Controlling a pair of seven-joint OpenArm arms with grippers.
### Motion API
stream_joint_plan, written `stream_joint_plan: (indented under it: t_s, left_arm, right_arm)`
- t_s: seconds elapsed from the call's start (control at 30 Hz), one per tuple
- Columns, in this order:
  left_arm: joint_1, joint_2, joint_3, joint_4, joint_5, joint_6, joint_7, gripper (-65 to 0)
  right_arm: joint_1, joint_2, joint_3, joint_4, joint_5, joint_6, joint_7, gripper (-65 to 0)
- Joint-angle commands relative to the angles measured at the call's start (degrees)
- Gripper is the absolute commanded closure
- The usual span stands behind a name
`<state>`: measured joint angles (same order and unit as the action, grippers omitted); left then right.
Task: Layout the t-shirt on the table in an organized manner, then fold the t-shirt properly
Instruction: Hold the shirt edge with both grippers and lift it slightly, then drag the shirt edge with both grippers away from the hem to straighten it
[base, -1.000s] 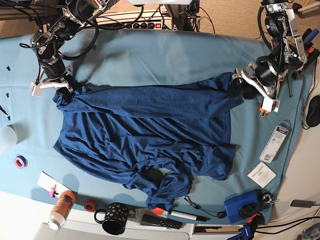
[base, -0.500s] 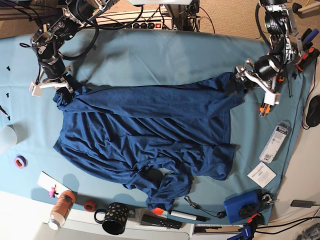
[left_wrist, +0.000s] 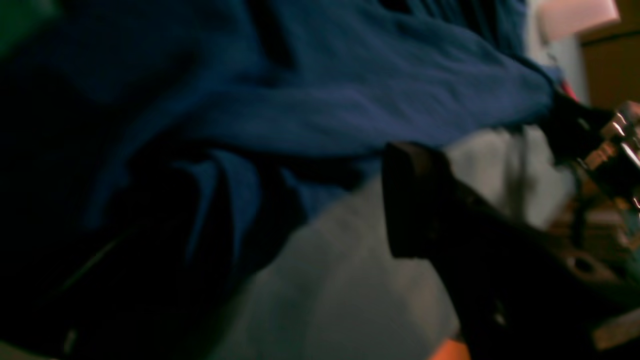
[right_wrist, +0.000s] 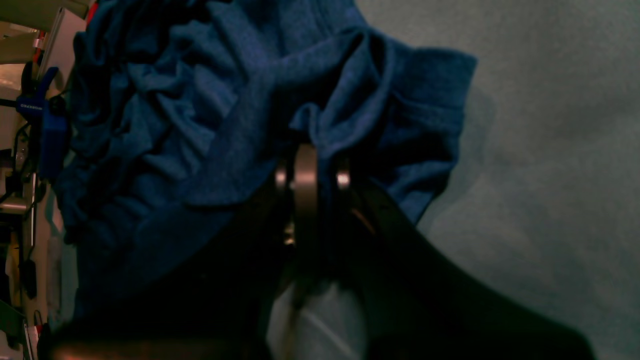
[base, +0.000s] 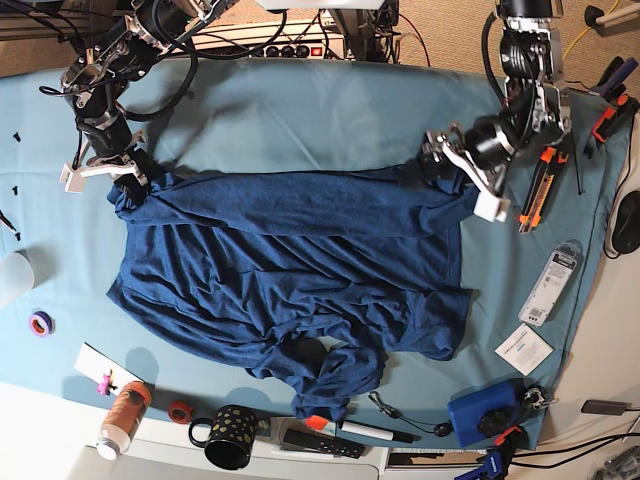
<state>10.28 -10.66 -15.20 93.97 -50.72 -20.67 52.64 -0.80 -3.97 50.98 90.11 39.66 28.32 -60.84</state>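
At the far left of the base view a roll of purple tape (base: 40, 323) lies on the table (base: 300, 115); above it, in the upper left, the right gripper (base: 118, 168) is clenched on a bunched corner of the t-shirt (base: 290, 260), and the right wrist view shows the blue cloth gathered in folds around its closed jaws; the t-shirt spreads across the middle of the frame, wrinkled, with a twisted tail reaching toward the lower edge; along that edge stand an orange bottle (base: 124, 415) and a black spotted mug (base: 229, 435); at the upper right the left gripper (base: 462, 172) hangs over the shirt's right corner with jaws spread wide, released, grasping nothing; the blurred left wrist view shows one dark finger (left_wrist: 415, 200) above the table just beside the cloth.
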Motion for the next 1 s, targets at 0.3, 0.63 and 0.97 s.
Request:
stream_joint_plan:
  t_s: [0.3,0.63,0.97]
  left_arm:
    - [-1.55,-0.61,-4.83,0.57,1.09,1.42,-0.20,-39.3]
    - [-1.55,-0.66,-4.83,0.57,1.25,-3.06,0.02,0.0]
    - [2.01,-3.08,-7.30,0.81,-4.28,-5.86,3.82,0.0]
  right_arm:
    - [0.61,0.66,0.00,0.94,1.44,0.57,0.55,0.0]
    - [0.61,1.01,-0.04,0.94,1.44,0.85,-0.37,0.0]
    - [-3.37,4.79,0.24,1.07,8.31,3.39,-6.93,0.0]
